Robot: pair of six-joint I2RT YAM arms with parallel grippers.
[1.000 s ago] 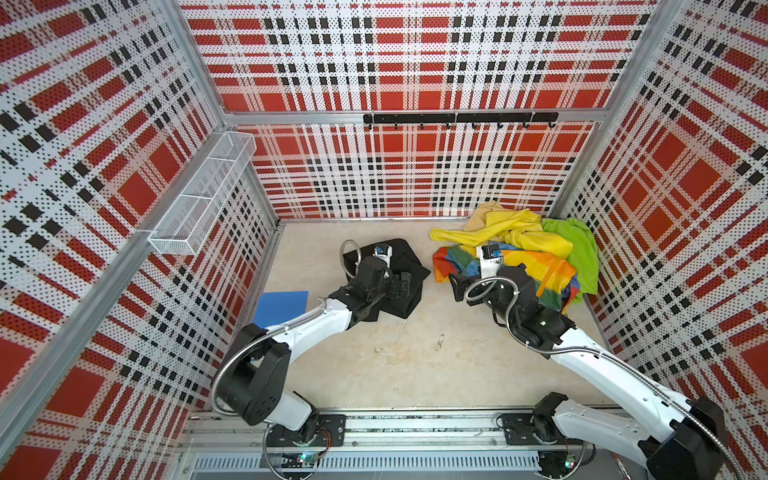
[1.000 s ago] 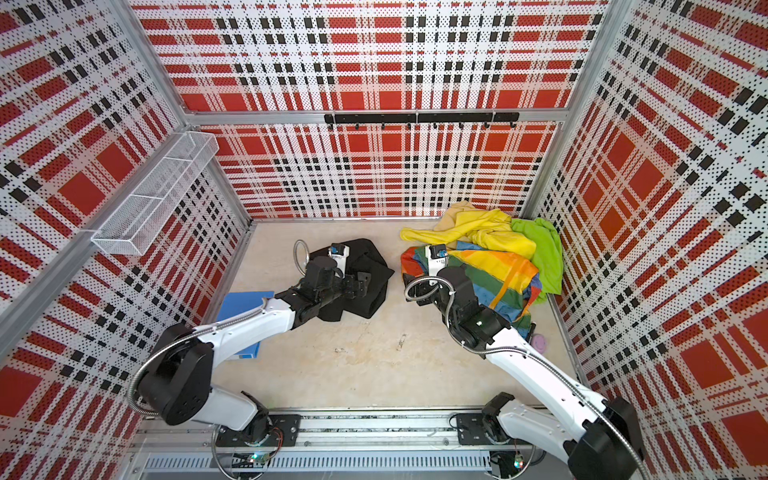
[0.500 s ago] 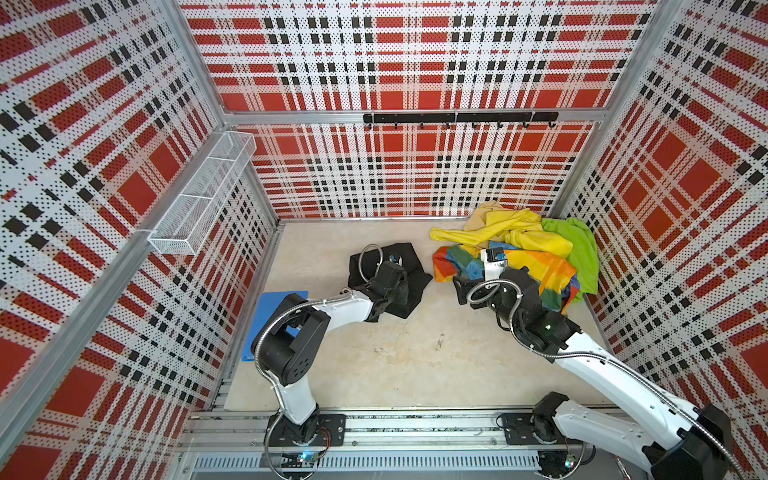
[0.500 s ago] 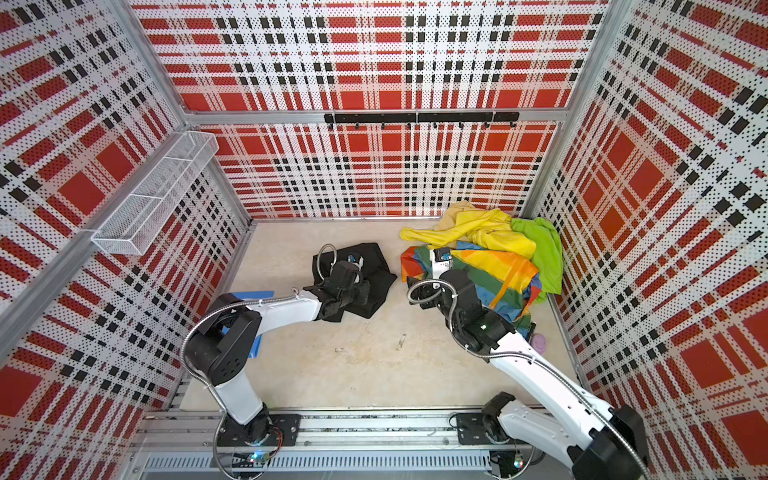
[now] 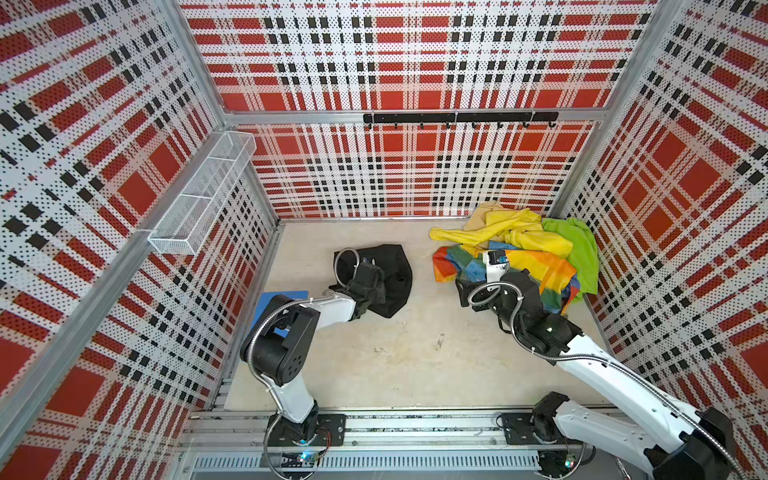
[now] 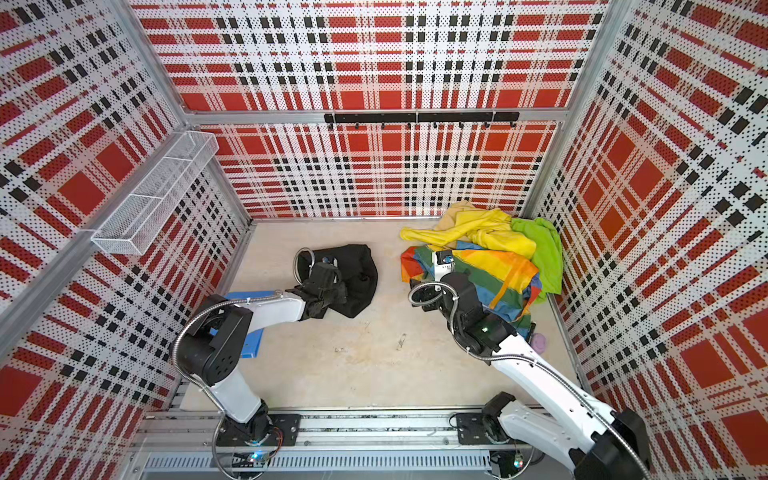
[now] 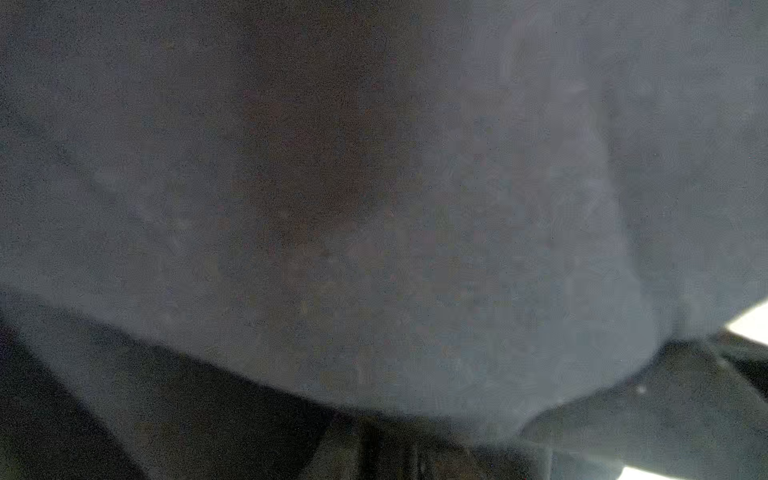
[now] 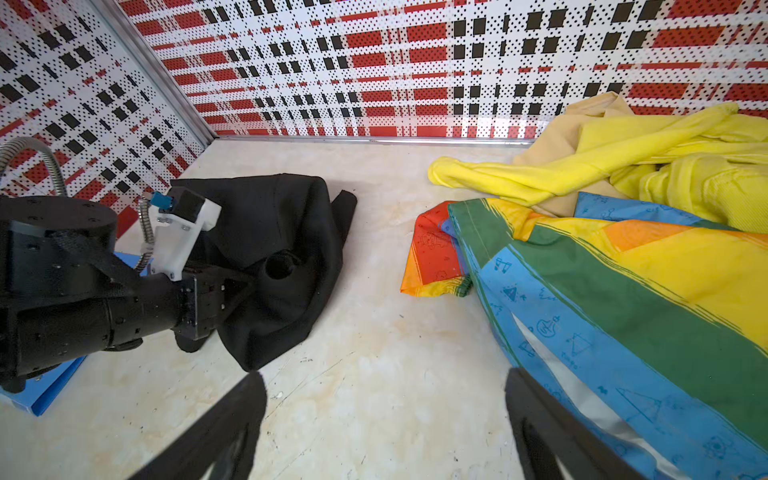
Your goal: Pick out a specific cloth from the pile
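In both top views the cloth (image 5: pixel 395 270) lies on the desk (image 5: pixel 415 353), well apart from the pile (image 5: pixel 536 245), left end effector (image 5: pixel 380 286) clamped on its folds (likely to drag it clear). Left wrist: dark fabric only. Right wrist: right end effector (image 8: pixel 386 415) spread wide, empty.

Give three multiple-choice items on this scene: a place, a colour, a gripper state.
1. Relative to the bright fabric pile, the plain black matte cloth lies: A) on top; B) apart, on the floor; C) underneath.
2. The garment at the pile's right edge is: A) purple; B) white; C) lime green.
3. The left gripper is: A) shut on the black cloth; B) open; C) shut on yellow fabric.
Key: B, bare floor separates them; C, green in both top views; A, jaws closed in black folds.
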